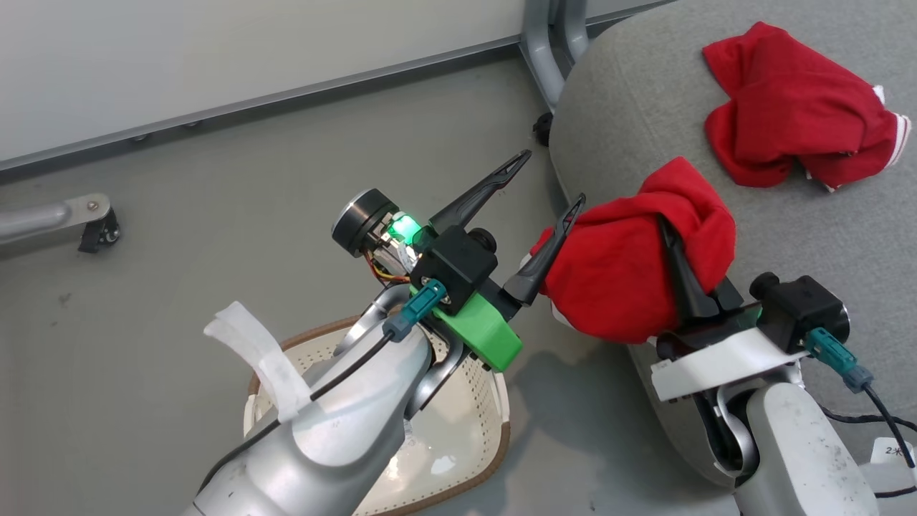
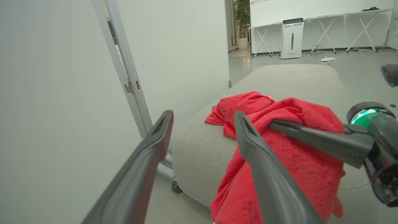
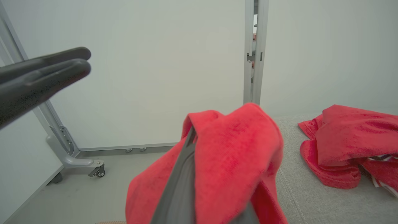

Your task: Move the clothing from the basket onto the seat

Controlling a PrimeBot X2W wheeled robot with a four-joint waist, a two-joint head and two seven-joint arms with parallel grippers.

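Observation:
My right gripper is shut on a bright red piece of clothing, which drapes over its fingers above the near rounded corner of the grey seat. A second red garment with white stripes lies crumpled further back on the seat. My left gripper stands open just left of the held cloth, its nearer fingertip right at the fabric's edge. The cream basket sits on the floor under my left forearm, its inside mostly hidden. In the right wrist view the held clothing covers my finger.
A pale partition wall runs behind, with a metal post at the seat's corner and a castered foot at the left. Grey floor lies between basket and wall. Far off stand folding tables and a white appliance.

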